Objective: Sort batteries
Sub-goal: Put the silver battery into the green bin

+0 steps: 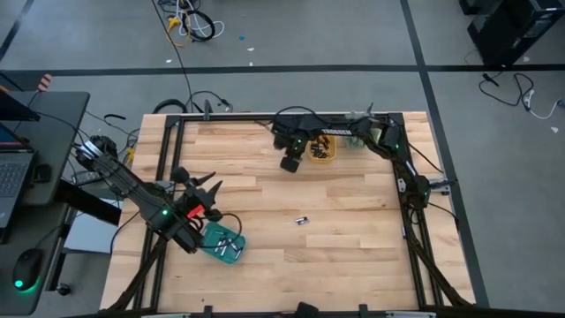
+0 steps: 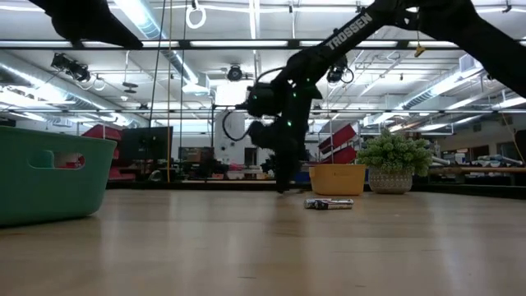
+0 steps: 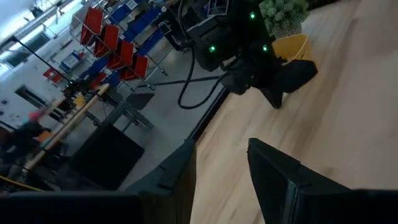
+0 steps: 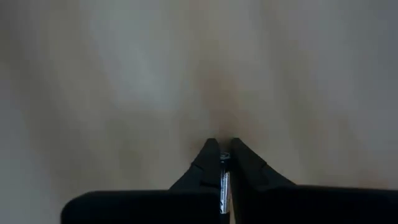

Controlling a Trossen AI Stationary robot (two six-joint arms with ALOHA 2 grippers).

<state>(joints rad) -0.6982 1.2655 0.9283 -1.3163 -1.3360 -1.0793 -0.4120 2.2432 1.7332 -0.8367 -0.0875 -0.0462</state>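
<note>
Green tray nearest; I see right gripper pinching a battery lengthwise, beside yellow bin. Left gripper spread, waiting.

Two small batteries lie on their sides on the wood, just toward four o'clock of the table's centre. More batteries fill the yellow tray at twelve o'clock, others the green tray at eight o'clock.
</note>
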